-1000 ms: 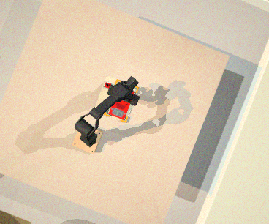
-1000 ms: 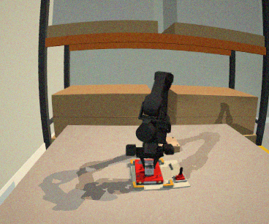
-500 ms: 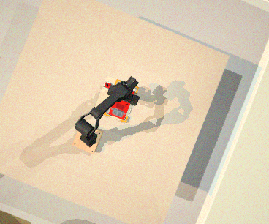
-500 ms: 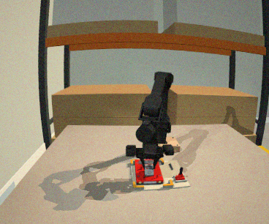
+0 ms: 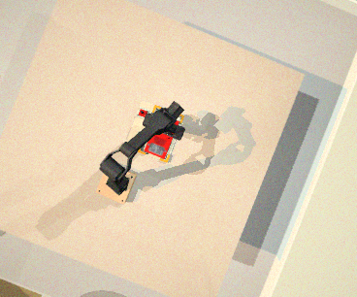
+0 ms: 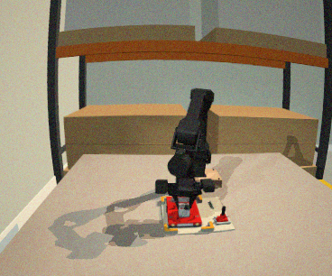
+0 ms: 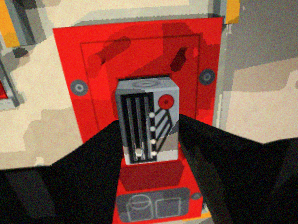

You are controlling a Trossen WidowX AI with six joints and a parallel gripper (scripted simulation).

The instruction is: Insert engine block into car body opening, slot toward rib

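Gripper (image 5: 161,138) (image 6: 183,208) (image 7: 148,123) holds the engine block (image 6: 183,209) (image 7: 147,122) between its fingers, over the car body (image 5: 156,151) (image 6: 171,222) (image 7: 67,45). Seating depth cannot be confirmed. Check slot side against the rib, lower straight down the body's opening without tilt, and release only once bottomed.

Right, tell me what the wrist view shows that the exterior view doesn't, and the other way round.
Only the wrist view shows the dark stripes and red disc on the engine block's upper face, and the two round grey discs on the red car body.

Only the exterior view shows the arm's upper links, the orange shelf beam and the small red piece with a black lever.

Both show the car body, and the claw gripping the engine block.
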